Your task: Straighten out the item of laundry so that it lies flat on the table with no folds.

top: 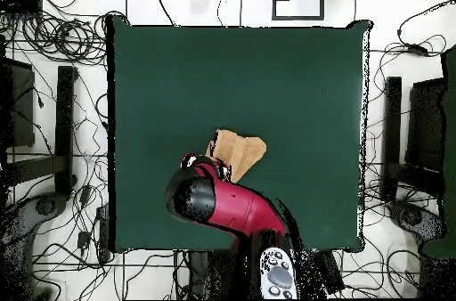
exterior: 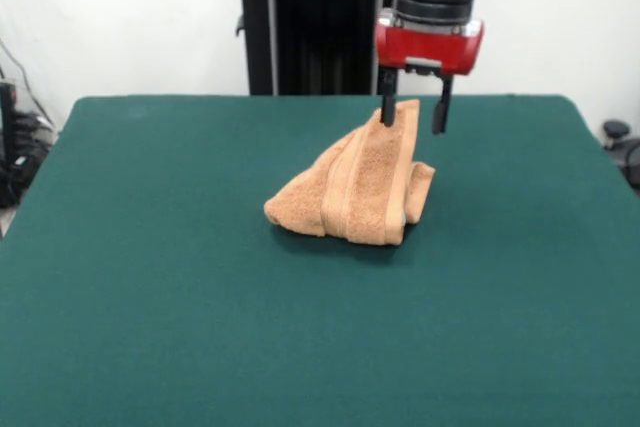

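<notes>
Front view alone shows open fingers (exterior: 413, 112) near the peaked towel (exterior: 355, 187).

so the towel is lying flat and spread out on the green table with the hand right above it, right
Not quite. The front view shows the towel bunched and folded into a raised peak, not flat. The rest holds: it sits on the green table, and the hand is right above it, with one finger at the towel's top and the other clear of it.

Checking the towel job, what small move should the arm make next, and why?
Probably move to the front view's left and lower, still open, onto the towel's peak. The gripper is open, its fingers not yet astride the raised peak of the towel, which sits bunched and folded on the table.
</notes>
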Available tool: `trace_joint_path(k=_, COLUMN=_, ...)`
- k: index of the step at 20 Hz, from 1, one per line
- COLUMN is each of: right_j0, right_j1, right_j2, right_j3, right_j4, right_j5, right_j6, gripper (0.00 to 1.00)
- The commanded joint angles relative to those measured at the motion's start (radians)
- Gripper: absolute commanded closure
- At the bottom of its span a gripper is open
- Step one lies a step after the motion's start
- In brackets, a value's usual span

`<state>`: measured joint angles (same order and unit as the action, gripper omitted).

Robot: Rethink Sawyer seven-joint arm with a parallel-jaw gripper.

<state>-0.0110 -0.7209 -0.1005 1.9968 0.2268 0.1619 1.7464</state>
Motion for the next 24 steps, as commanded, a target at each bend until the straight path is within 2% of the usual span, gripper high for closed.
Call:
trace_joint_path(k=1, right_j0=0.014, right_j1=0.106, right_j2=0.117, right_j3=0.004, right_j4=-0.045, right_j5=-0.025, right_j6=0.124, gripper=0.0)
trace_joint_path(k=4, right_j0=-0.012, right_j1=0.114, right_j2=0.129, right_j3=0.008, right_j4=-0.049, right_j5=0.039, right_j6=0.098, gripper=0.0)
trace_joint_path(k=7, right_j0=-0.05, right_j1=0.128, right_j2=0.159, right_j3=0.021, right_j4=-0.064, right_j5=0.024, right_j6=0.085, gripper=0.0)
trace_joint_path(k=14, right_j0=-0.127, right_j1=0.084, right_j2=0.19, right_j3=0.039, right_j4=-0.122, right_j5=0.111, right_j6=0.032, gripper=0.0)
trace_joint_path(k=24, right_j0=-0.108, right_j1=0.115, right_j2=0.201, right_j3=0.034, right_j4=-0.152, right_j5=0.027, right_j6=0.109, gripper=0.0)
